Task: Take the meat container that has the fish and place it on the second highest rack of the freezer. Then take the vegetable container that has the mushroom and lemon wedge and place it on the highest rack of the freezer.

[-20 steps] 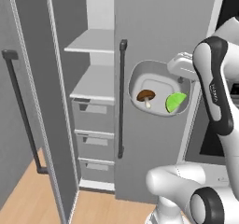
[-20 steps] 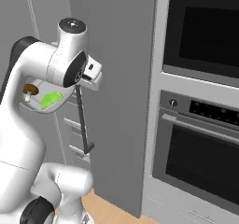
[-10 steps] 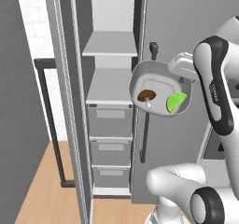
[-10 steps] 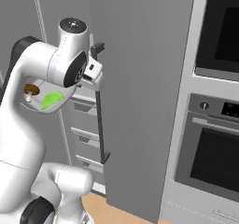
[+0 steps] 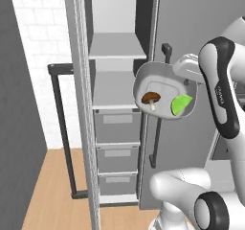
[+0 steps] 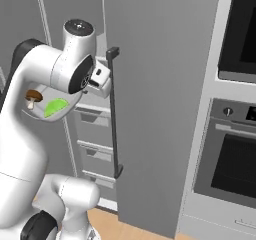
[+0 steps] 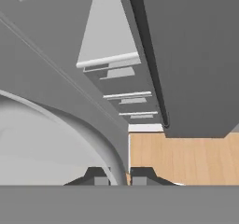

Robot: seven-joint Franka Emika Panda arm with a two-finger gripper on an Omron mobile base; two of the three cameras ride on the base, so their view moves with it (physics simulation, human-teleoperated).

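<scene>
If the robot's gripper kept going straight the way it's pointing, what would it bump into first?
Probably the wooden floor. The gripper, clamped on the vegetable container's rim, points down past the freezer's drawers and door edge. Depth is unclear, so the door edge could come first.

Vegetable container (image 5: 162, 80) up in the air, right in front of the open freezer (image 5: 117, 128), level with its shelves. In it, mushroom (image 5: 151, 98) left, lemon wedge (image 5: 181, 104) right, near each other. Drawers (image 5: 117, 126) stacked below the shelves. Oven (image 6: 235, 159) off to the freezer's right.
</scene>
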